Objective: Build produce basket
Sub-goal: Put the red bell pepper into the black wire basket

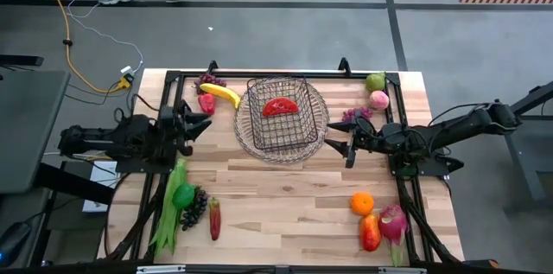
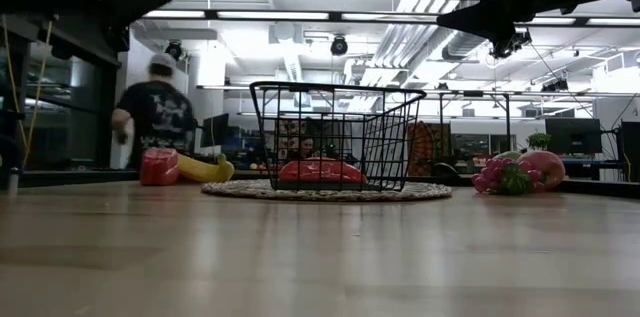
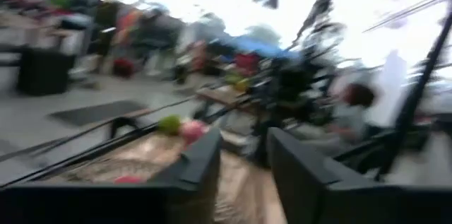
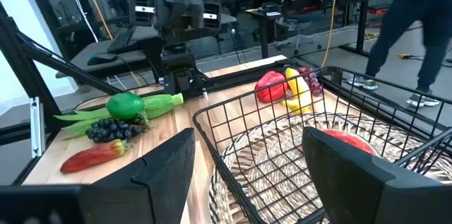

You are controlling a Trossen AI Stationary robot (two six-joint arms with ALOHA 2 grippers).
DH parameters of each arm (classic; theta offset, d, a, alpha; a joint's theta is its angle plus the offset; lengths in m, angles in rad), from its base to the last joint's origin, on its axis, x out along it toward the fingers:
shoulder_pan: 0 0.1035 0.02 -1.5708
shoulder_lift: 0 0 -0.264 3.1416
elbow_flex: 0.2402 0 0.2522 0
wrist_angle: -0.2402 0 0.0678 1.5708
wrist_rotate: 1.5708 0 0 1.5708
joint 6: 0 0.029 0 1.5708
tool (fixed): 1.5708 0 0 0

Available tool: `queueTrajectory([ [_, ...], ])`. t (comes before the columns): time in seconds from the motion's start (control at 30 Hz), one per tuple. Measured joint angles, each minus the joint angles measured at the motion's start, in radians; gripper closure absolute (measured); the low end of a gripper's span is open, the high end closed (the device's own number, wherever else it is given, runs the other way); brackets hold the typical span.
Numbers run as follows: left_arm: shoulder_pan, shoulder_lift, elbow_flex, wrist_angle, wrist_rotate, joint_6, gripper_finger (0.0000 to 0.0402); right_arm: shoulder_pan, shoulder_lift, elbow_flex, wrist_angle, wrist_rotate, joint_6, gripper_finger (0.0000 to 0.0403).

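Note:
The dark wire basket [image 1: 278, 115] stands on a round woven tray [image 1: 320, 136] at the table's far middle. A red watermelon slice [image 1: 281, 106] lies inside the basket, and also shows in the low view [image 2: 320, 170]. My left gripper [image 1: 197, 127] hovers open and empty left of the basket, near the banana [image 1: 221, 94] and a red fruit [image 1: 206, 103]. My right gripper [image 1: 339, 146] hovers open and empty at the tray's right side. In its wrist view, its fingers [image 4: 247, 174] stand apart before the basket's rim [image 4: 233, 111].
Purple grapes [image 1: 210, 80] lie at the far left. A pear [image 1: 375, 81], a pink fruit [image 1: 379, 99] and grapes [image 1: 357, 114] lie at the far right. Celery, a green pepper [image 1: 183, 194], dark grapes [image 1: 194, 207] and a red chili [image 1: 214, 218] lie near left. An orange [image 1: 362, 202] and a dragon fruit [image 1: 394, 222] lie near right.

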Motion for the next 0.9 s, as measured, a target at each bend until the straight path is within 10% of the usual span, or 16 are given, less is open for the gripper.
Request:
queueTrajectory([
  [0.37,0.001,0.33,0.247,-0.313,-0.423,-0.012,0.0077,0.0,0.0,0.0,0.0,0.001,0.078,0.0151],
  [0.6,0.023,0.44,0.251,-0.395,-0.661,-0.204,0.0063,0.0,0.004,0.0,0.0,0.003,0.107,0.0151],
  [0.9,0.188,0.628,0.251,-0.584,-0.606,-0.532,0.0063,0.0,0.08,-0.001,-0.001,0.111,0.117,0.0151],
])
